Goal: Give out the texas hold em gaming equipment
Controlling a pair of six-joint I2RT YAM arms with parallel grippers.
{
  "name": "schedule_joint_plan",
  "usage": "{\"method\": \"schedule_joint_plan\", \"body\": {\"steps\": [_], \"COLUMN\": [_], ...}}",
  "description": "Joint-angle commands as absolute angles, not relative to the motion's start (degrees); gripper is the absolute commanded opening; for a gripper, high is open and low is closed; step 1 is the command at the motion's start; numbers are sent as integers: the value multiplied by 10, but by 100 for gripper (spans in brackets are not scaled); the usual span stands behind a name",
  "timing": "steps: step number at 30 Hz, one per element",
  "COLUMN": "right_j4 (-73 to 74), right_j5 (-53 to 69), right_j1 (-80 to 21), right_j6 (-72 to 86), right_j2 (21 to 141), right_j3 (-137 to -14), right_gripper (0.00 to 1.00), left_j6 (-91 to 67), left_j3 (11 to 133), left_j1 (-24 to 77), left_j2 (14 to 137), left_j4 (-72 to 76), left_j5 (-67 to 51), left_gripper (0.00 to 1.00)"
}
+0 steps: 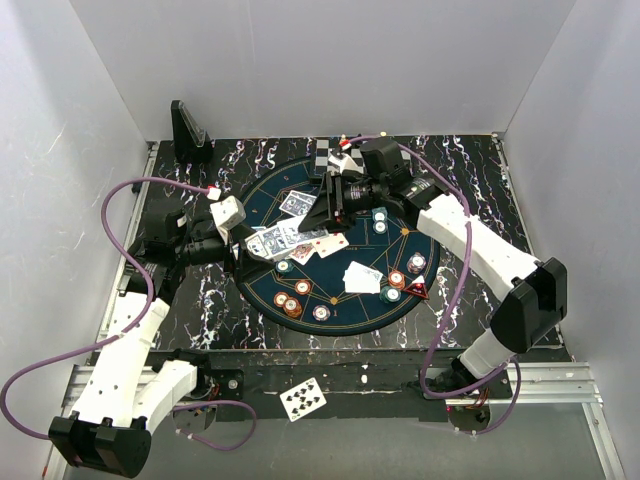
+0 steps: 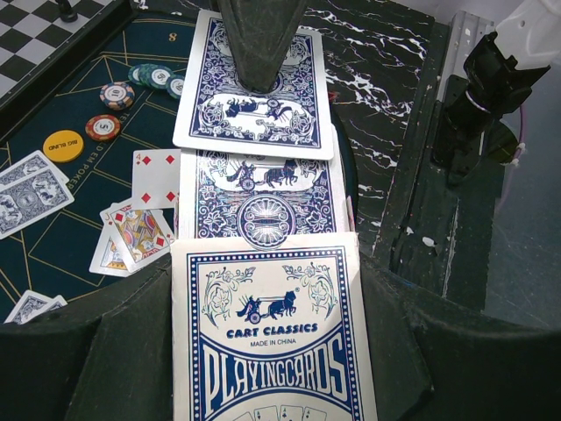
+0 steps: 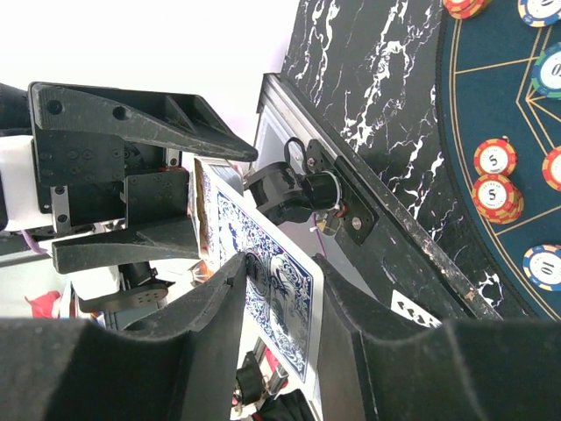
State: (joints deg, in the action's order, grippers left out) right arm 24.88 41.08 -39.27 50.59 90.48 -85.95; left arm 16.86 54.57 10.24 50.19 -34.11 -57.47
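While my left gripper (image 2: 263, 263) clamps the card deck (image 2: 267, 338) flat between its fingers, my right gripper (image 3: 279, 303) meets it over the far-left part of the round blue mat (image 1: 395, 315). The deck sits lengthwise in my left jaws, its front printed with a chariot and "CART CLASSICS PLAYINGCARDS". One top card (image 2: 256, 88) pokes out past the deck's far end, blue-patterned back up, and a dark finger (image 2: 261, 39) of my right gripper lies across its far edge. From the right wrist, that card's glossy patterned back shows between my right fingers, which are still open around it.

Elsewhere on the mat, dealt cards (image 1: 362, 277) lie near the middle, some face up with red pips, others showing the blue back. Round striped poker chips (image 1: 290, 302) cluster toward the mat's near-left edge and more sit toward its right edge. A flat yellow disc (image 2: 63, 145) lies on the mat left of the deck. A chessboard (image 1: 335, 155) rests at the far edge of the black marbled table (image 1: 470, 190). One face-up card (image 1: 302, 399) with black pips lies off the table on the near rail between my two bases.
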Motion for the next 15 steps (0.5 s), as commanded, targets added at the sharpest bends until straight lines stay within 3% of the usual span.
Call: {"method": "schedule_joint_plan", "body": {"steps": [1, 15], "right_j4": [257, 262], "right_j5": [419, 436], "right_j1": [-387, -360], "right_j6": [497, 504], "right_j2": [878, 847], "right_j3": [-855, -834], "right_gripper": [41, 32], "left_j6": [166, 164], "left_j3": [555, 553], "left_j1": [101, 101], "left_j2": [496, 495], "left_j4": [-321, -319], "left_j5": [-588, -586], "left_gripper": [0, 0]}}
